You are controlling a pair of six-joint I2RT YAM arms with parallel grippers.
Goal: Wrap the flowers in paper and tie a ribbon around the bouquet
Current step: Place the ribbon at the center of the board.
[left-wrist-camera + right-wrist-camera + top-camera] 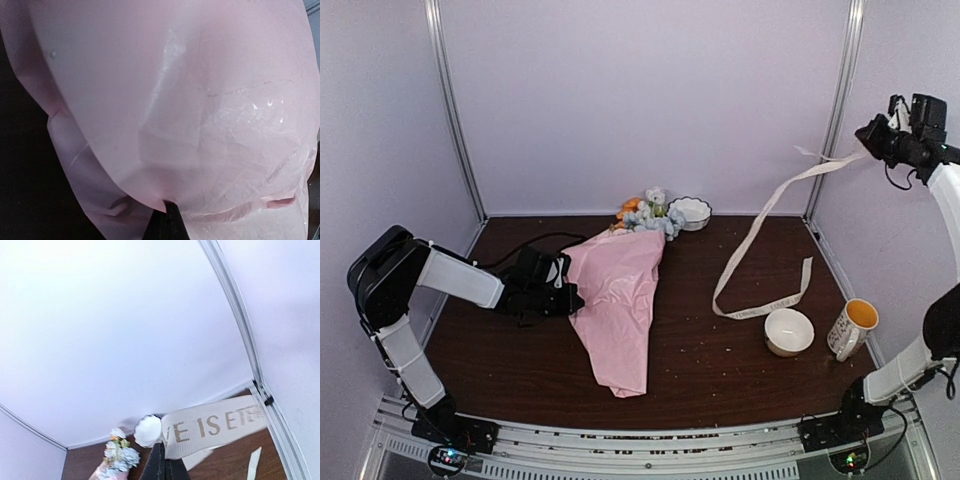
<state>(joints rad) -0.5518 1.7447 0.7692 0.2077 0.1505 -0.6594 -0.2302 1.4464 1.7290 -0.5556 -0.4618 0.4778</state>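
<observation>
— Paper and flowers?
— Lay mid-table: thin, glossy pink paper (620, 300), crumpled into a cone over the flowers (648, 215), blooms out at twelve o'clock. Pinched tight at nine o'clock by the closed left gripper (565, 292).
— Ribbon?
— Flat cream ribbon (215, 425), printed with letters, clamped in the closed right gripper (873, 138) high at two o'clock. Trailed down beside a round white bowl (788, 332) and a mug (852, 328) at four o'clock.

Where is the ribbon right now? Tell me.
In the top view, the ribbon hangs on the right from the raised right claw down to the table, looping behind the front white bowl.
</observation>
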